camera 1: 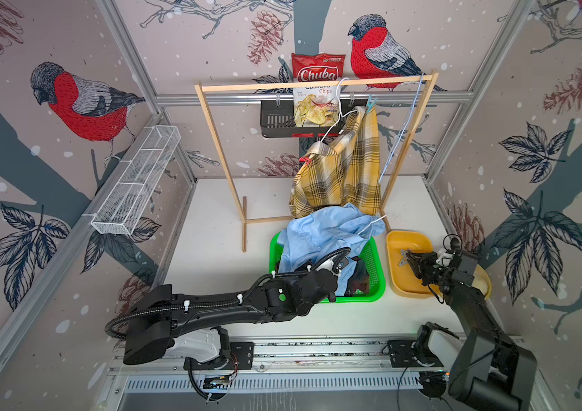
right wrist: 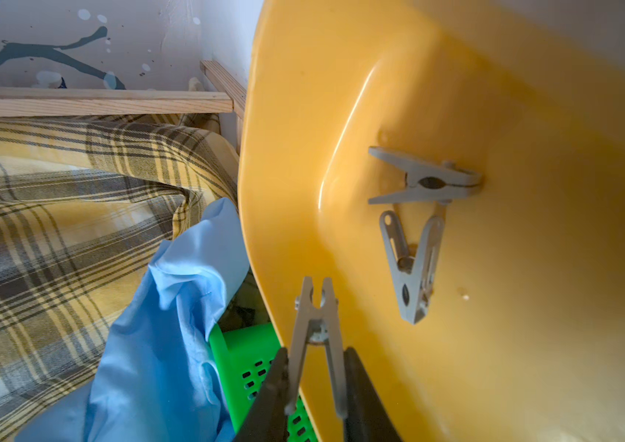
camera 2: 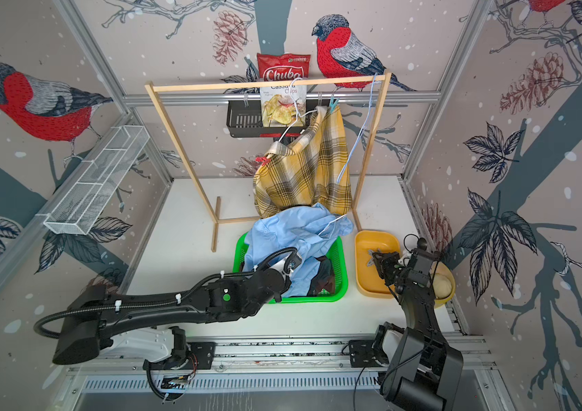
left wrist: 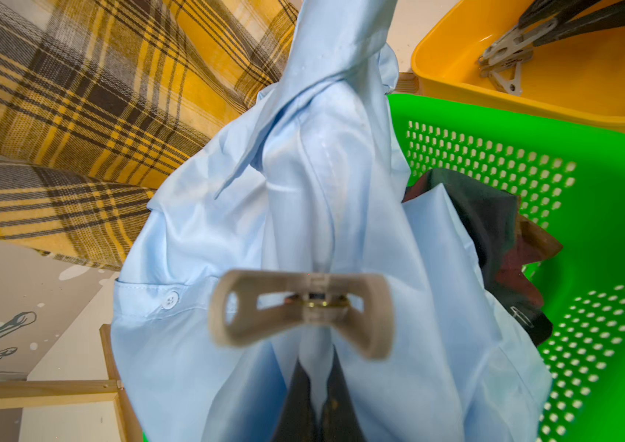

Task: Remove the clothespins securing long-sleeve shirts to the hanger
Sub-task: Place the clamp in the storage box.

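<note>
— What is held at present?

— A grey clothespin (right wrist: 316, 325) is pinched by its legs between the fingers of the right gripper (right wrist: 316, 359). It is over the yellow tub (camera 1: 407, 236), close to the tub edge that faces the green basket (camera 1: 378, 274). Two other pins (right wrist: 423, 180) are seen lying on the tub floor.

— What could be lost there?

— If it is let go so near that edge, the rim may be struck. The pin could then be thrown into the basket or onto the table.

— And the left gripper (left wrist: 316, 405)?

— It is closed on a fold of the light blue shirt (left wrist: 341, 172), which is heaped over the basket's far edge. A beige clothespin (left wrist: 301, 312) is clipped on that fold just beyond the fingertips. Cloth, not the clip, appears to be gripped.

— The consequence?

— Were a pull made, the shirt would likely be dragged out of the basket with the clip not yet freed.

— Anything else?

— The mustard plaid shirt (camera 1: 339, 170) is hung from the top bar of the wooden rack (camera 1: 247, 86). It is fastened by a red clothespin (camera 1: 305, 159) and a light blue clothespin (camera 1: 370, 103). The rack looks light, so it could be tipped if cloth is tugged before those clips are squeezed open.
</note>
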`<state>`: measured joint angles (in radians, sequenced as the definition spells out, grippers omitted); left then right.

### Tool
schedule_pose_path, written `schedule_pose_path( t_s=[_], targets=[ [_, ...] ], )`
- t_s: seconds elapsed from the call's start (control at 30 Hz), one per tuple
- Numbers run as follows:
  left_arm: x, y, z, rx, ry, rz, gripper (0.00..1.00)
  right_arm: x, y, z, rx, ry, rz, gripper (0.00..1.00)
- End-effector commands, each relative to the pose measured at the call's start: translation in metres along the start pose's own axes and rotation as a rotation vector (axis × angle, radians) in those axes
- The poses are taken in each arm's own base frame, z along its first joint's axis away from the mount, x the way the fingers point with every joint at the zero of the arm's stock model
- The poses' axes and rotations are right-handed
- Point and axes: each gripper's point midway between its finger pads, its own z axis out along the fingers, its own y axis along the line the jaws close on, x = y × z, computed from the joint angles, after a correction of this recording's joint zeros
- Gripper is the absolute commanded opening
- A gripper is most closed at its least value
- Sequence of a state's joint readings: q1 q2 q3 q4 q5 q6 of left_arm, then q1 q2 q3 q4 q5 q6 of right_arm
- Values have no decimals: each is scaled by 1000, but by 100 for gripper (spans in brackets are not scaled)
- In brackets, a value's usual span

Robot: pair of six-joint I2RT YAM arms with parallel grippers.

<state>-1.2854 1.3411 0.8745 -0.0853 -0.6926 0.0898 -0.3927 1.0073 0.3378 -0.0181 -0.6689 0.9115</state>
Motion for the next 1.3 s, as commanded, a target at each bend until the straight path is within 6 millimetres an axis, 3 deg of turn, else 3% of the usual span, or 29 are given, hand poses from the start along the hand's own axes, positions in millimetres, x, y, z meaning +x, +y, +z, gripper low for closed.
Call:
schedule_pose_path(
  t_s=[0.0,0.1,0.17,0.23,0.27,0.43,0.57,0.67,0.73,0.87,0.97,1.07,1.27],
  targets=[
    [-18,6,5,-58,-37,1,0,-3,-6,-1,40,-24,-57,40],
    [-26,-4,15,-50,-38,21,0,-5,-3,-3,35,-34,-81,64],
    [-31,-12,22,-36,-43,27,0,-8,0,-6,39,-47,-101,73],
    [-30,-23,31,-14,-32,41,0,-10,4,-8,43,-57,-121,78],
    [-40,-25,33,-9,-48,28,0,-10,6,-10,44,-58,-129,79],
    [-39,-45,48,40,-17,37,1,-11,12,-12,50,-55,-158,81],
    [-41,-56,46,101,-5,21,31,-12,18,-13,44,-57,-177,82],
    [-50,-66,32,202,-26,1,59,-12,23,-12,45,-66,-194,83],
    [-57,-71,20,274,-47,-19,67,-11,25,-10,45,-63,-199,83],
    [-67,-62,2,309,-70,-68,66,-16,27,-15,79,-82,-207,83],
    [-72,-46,-7,304,-94,-123,66,-28,32,-28,125,-154,-240,85],
    [-65,-25,0,324,-60,-203,61,-36,33,-37,141,-209,-249,89],
    [-51,-2,18,418,3,-292,61,-22,17,-26,157,-122,-220,91]
  ],
)
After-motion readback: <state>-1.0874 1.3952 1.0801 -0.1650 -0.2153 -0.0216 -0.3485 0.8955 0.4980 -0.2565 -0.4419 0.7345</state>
